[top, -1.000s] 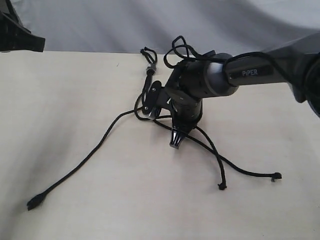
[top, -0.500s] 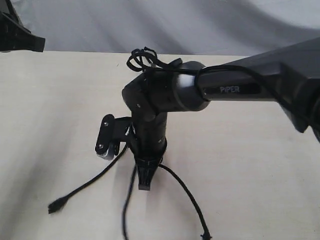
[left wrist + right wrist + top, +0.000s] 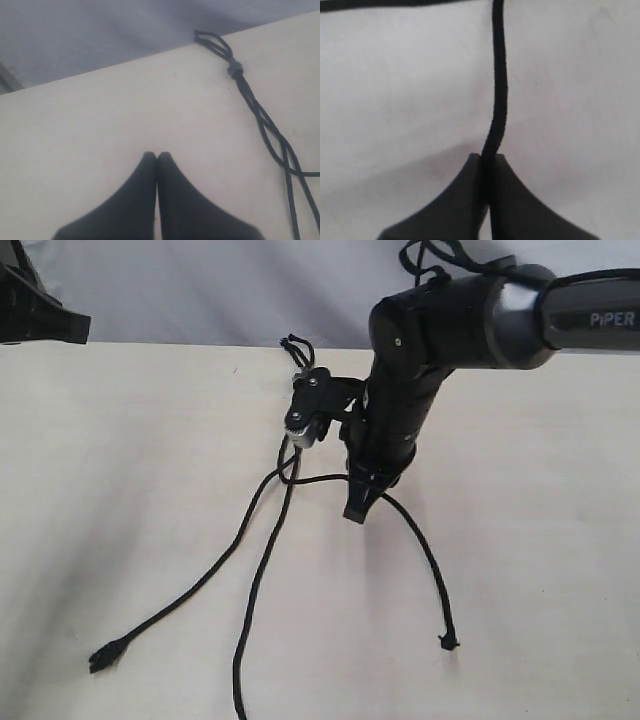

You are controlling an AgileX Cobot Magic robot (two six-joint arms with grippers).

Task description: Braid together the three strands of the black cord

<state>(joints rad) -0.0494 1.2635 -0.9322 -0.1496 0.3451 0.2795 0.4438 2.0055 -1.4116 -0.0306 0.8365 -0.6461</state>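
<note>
The black cord has its knot (image 3: 297,370) with short loops near the table's far edge, and the knot (image 3: 234,68) also shows in the left wrist view. The three strands fan out toward the front. One strand (image 3: 190,585) runs to the front left. A second strand (image 3: 260,580) leaves the frame at the bottom. The third strand (image 3: 425,555) curves right to a frayed tip. My right gripper (image 3: 357,508) points down and is shut on this third strand (image 3: 497,95). My left gripper (image 3: 156,155) is shut on nothing, away from the cord.
The pale table (image 3: 520,640) ends at a far edge against a grey backdrop. My left gripper is at the far left corner. The right arm (image 3: 470,320) and its looped cables reach in from the upper right, above the knot.
My right gripper swung toward the front left, then back up and right, still shut on its strand. The strands were dragged and now lie differently. The left gripper stayed shut.
</note>
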